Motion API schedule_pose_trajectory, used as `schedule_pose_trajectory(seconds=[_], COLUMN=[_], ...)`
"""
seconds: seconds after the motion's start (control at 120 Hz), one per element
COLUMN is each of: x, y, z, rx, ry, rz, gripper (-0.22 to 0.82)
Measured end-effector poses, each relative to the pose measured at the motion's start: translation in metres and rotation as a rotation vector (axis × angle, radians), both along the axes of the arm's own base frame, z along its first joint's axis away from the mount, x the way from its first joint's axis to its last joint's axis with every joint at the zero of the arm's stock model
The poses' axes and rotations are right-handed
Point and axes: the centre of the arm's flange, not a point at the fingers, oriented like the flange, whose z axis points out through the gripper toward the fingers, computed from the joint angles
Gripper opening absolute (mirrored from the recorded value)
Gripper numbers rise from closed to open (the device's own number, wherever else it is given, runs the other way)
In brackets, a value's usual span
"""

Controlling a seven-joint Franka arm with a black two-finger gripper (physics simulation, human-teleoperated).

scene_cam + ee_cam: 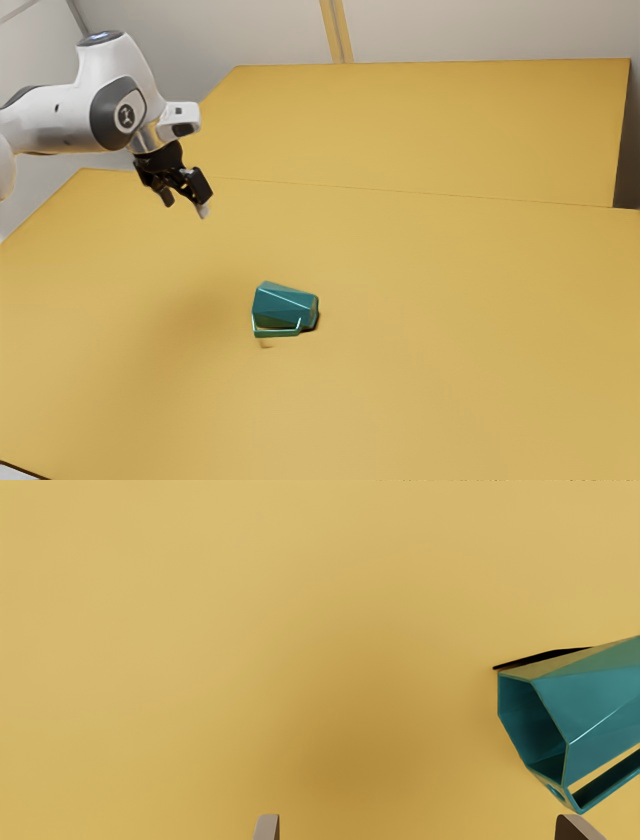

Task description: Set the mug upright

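The end effector [186, 206] is open and empty, its fingers wide apart above the surface [450, 350]; the mug [285, 308] lies on its side below and well apart from it, mouth turned toward the end effector's side and handle [280, 333] along one flank. Coming straight down from here would likely miss the mug, since it sits off to one side rather than between the fingers. A fingertip could catch the handle and roll it, while a grip on the slanting walls might slip as the mug is tipped up.
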Motion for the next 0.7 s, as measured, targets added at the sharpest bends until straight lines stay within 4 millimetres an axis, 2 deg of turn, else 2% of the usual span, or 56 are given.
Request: schedule_pose_trajectory(seconds=[0.1,0.175,0.233,0.308,0.375,0.517,0.7], x=[-0.011,-0.033,-0.047,-0.068,-0.082,-0.101,-0.108], y=[0.009,0.013,0.032,0.064,0.079,0.074,0.073], z=[0.006,0.007,0.001,-0.031,-0.056,-0.105,-0.142], rx=[-0.030,-0.109,-0.208,-0.352,-0.455,-0.640,-0.736], ry=[-0.013,-0.022,-0.024,0.007,0.027,0.073,0.099], rz=[0.019,0.050,0.122,0.249,0.329,0.414,0.463], gripper=[0.60,0.60,0.60,0.60,0.60,0.60,0.60])
